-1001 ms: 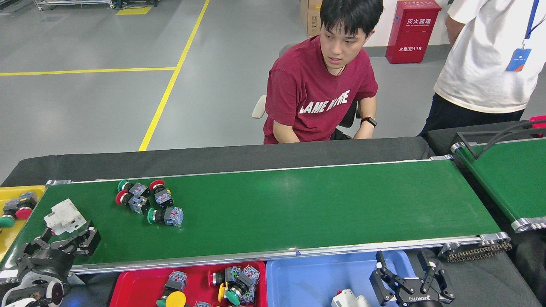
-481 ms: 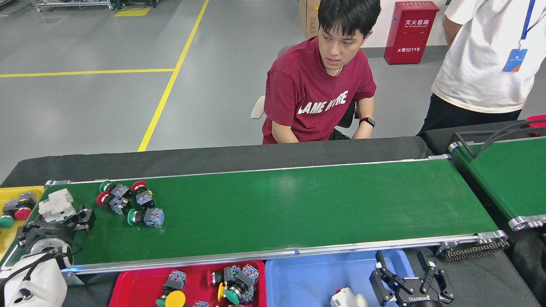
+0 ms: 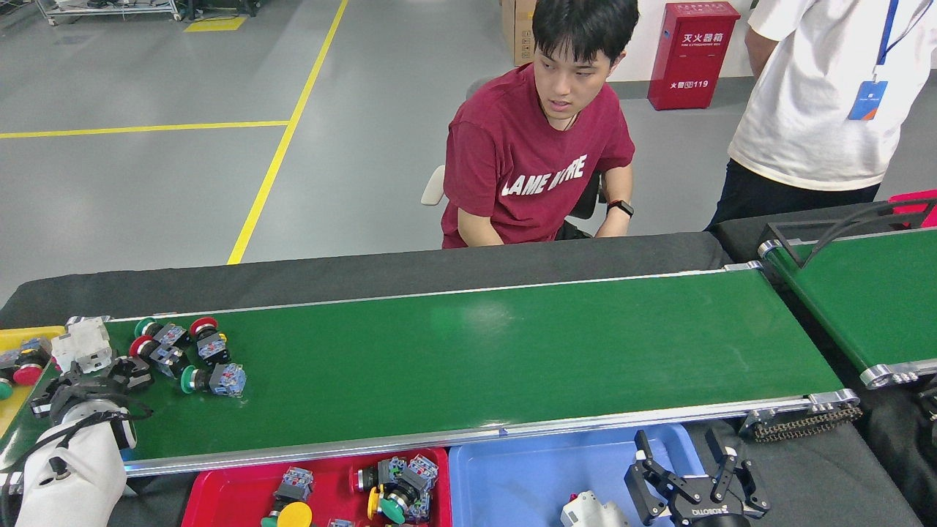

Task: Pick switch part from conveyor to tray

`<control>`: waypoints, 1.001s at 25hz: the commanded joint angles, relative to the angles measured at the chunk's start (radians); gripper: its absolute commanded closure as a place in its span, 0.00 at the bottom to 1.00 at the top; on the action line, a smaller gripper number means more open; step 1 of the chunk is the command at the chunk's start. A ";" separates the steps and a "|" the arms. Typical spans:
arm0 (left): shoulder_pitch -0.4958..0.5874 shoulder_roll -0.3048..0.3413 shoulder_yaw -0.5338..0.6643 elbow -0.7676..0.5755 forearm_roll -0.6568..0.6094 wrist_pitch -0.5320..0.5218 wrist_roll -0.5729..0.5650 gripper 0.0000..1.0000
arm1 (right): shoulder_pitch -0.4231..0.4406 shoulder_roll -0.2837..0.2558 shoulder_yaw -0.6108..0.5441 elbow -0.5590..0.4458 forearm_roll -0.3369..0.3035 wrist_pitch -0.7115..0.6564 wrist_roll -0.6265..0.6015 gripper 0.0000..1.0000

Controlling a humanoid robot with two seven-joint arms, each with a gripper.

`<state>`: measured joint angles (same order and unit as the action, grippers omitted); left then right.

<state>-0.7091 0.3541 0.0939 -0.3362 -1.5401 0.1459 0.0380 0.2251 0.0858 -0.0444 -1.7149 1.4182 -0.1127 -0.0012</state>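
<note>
the left tool (image 3: 91,373), whose spread i cannot tell, may miss the white switch part (image 3: 82,344) just beyond it near the conveyor (image 3: 512,351) end.

The scene is bright and evenly lit from overhead, with only soft, faint shadows under the parts on the conveyor (image 3: 512,351). A pale, diffuse patch of glare sits on the belt a little right of its middle, toward its far edge, and the grey floor (image 3: 183,183) beyond the conveyor shows a mild sheen. Focus is sharp across the view, with no visible motion blur and straight lines bending only slightly toward the frame's edges.
</note>
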 commanded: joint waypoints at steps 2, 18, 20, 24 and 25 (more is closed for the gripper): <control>-0.015 0.013 -0.005 -0.004 0.002 -0.011 0.011 0.96 | -0.009 -0.006 0.001 -0.015 0.001 -0.002 -0.008 0.01; 0.732 0.011 0.018 -1.227 0.106 -0.528 0.023 0.98 | 0.013 -0.009 -0.005 -0.025 0.001 0.004 -0.008 0.01; 0.902 -0.035 0.010 -1.428 0.100 -0.583 0.022 0.97 | 0.013 -0.009 -0.003 -0.026 0.001 0.002 -0.008 0.01; 0.916 -0.096 -0.174 -1.440 0.069 -0.612 0.019 0.97 | 0.023 -0.009 -0.005 -0.035 0.001 0.002 -0.008 0.01; 0.909 -0.104 -0.217 -1.440 0.066 -0.612 0.020 0.97 | 0.023 -0.009 -0.003 -0.037 0.001 0.002 -0.008 0.01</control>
<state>0.2142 0.2504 -0.0981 -1.7604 -1.4696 -0.4541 0.0520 0.2502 0.0822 -0.0463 -1.7351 1.4182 -0.1076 -0.0016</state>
